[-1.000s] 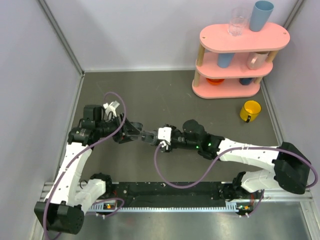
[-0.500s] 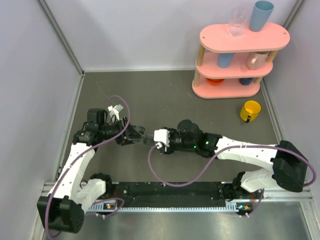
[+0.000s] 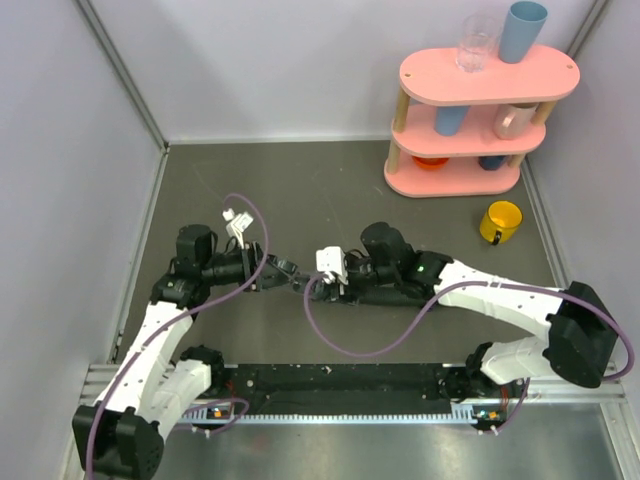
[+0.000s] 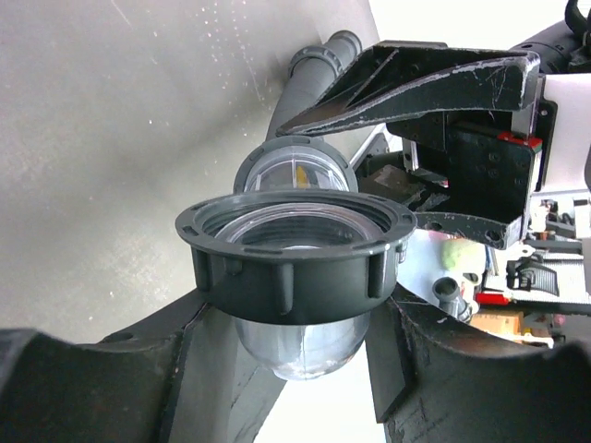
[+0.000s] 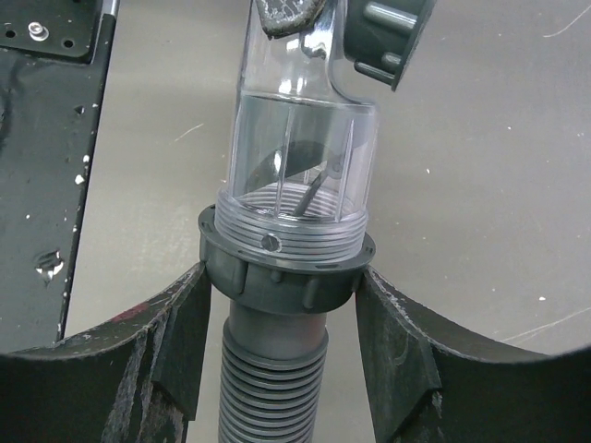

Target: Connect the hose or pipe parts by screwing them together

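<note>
Right wrist shows one ribbed hose (image 5: 274,374) and two ring nuts (image 5: 286,272) (image 5: 390,37).

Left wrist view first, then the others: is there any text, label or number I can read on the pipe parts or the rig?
No text is readable in any view.
Ring nut, clear fitting, ribbed hose: no markings seen.
Orange patch behind the nut: too blurred to read.
Orange stickers on the base rail: too small to read.
</note>
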